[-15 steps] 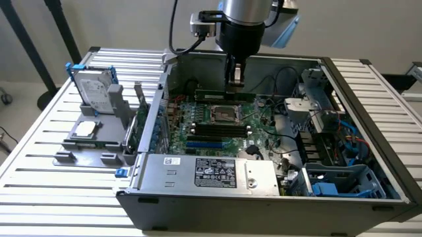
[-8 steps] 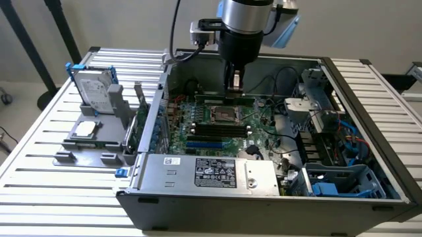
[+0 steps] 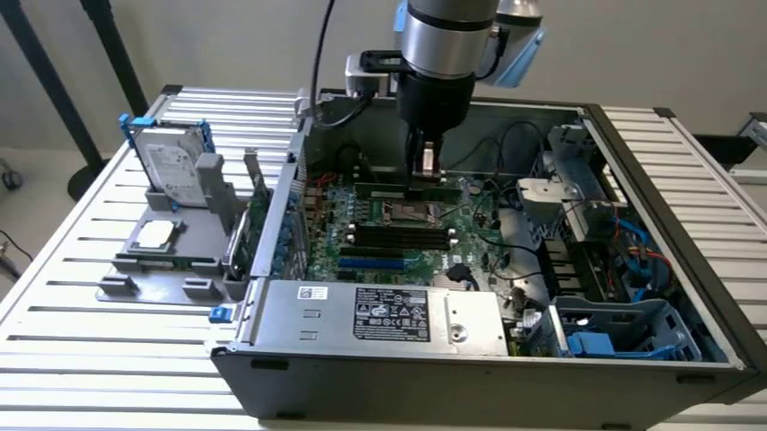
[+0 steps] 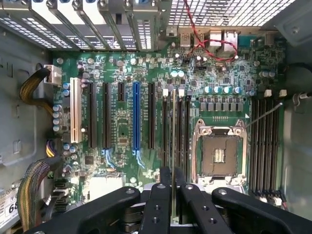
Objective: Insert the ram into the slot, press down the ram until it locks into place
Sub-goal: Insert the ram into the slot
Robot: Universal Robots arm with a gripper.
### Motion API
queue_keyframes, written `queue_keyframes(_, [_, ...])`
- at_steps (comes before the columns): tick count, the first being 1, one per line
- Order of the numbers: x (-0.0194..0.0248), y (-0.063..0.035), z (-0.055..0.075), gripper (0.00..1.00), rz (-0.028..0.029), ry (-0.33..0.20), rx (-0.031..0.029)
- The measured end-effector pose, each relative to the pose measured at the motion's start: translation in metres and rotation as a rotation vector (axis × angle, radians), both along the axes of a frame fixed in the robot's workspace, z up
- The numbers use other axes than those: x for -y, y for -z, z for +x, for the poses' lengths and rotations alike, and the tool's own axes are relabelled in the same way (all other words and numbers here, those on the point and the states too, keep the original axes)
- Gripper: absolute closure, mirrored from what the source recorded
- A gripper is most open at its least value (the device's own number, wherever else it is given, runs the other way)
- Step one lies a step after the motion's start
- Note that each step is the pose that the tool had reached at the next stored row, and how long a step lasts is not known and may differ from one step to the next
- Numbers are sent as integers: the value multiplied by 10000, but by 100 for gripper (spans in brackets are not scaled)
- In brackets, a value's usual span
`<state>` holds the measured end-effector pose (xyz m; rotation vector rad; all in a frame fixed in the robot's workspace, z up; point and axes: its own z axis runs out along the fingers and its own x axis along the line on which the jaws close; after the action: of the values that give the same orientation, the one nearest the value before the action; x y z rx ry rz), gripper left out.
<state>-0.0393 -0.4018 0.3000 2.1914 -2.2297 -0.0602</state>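
We saw a slatted worktop (image 3: 54, 323) carrying an open computer case (image 3: 359, 382), laid on its side so that the motherboard (image 4: 234, 73) faced up towards the arm. The jaws (image 4: 173, 178) hung inside the case over that board, with the empty processor socket (image 4: 218, 156) just to one side of them and the bright blue slot (image 4: 135, 117) a little further off on the other side. Directly beneath the jaws ran a bank of black memory sockets, and the slot (image 4: 176, 117) we took for the target was largely covered by what the jaws carried. The jaws were closed tightly on the ram (image 4: 174, 126), pinching its flat faces near one end, so the stick stood on edge and ran lengthwise along the slot; we judged that hold was chosen to keep the contact edge pointing down into the socket. In the exterior view the ram (image 3: 386, 191) hung under the jaws (image 3: 426, 175), still well above the board. It was not yet seated, nor were the end clips locked on it.
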Motion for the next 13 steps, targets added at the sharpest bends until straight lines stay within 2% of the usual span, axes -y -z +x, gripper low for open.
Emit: queue_keyframes(13, [41, 238, 0, 86, 1, 0, 0])
